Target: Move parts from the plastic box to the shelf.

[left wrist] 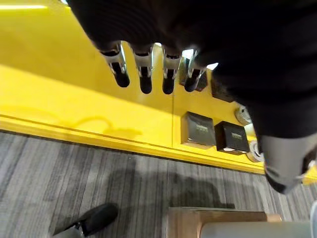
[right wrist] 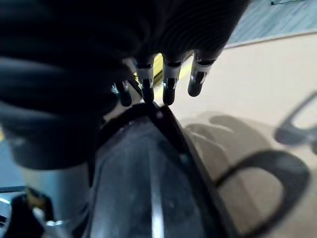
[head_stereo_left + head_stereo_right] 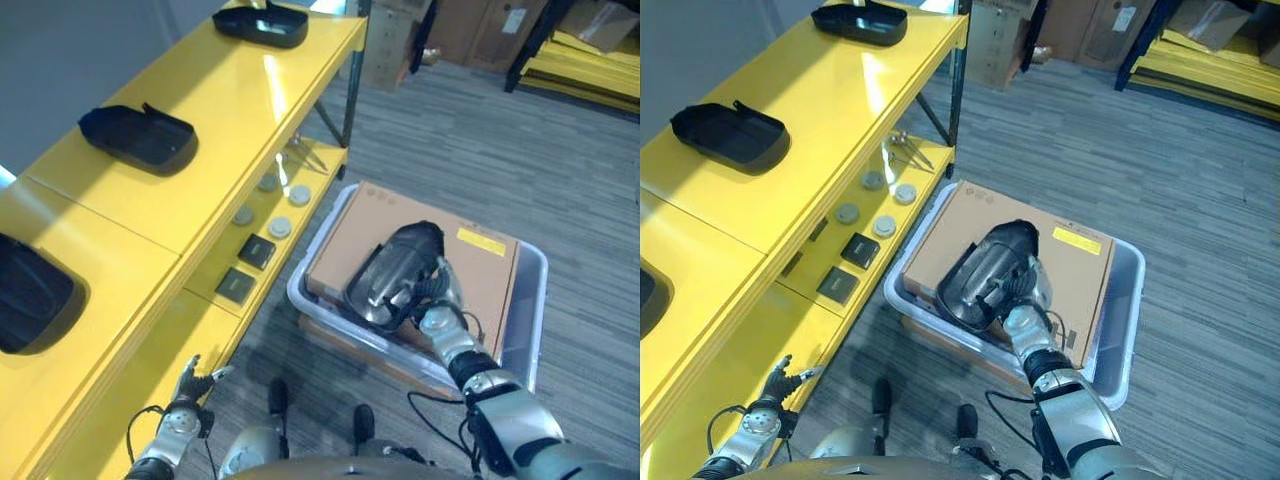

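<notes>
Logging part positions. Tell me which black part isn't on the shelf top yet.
The black part lying on the cardboard box in the plastic box, with the right hand on it. The other three black parts sit on the yellow shelf top.

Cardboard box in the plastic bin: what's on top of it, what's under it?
On the cardboard box lies a black part, with the right hand on it. The box covers most of the plastic bin, so what lies beneath is hidden.
</notes>
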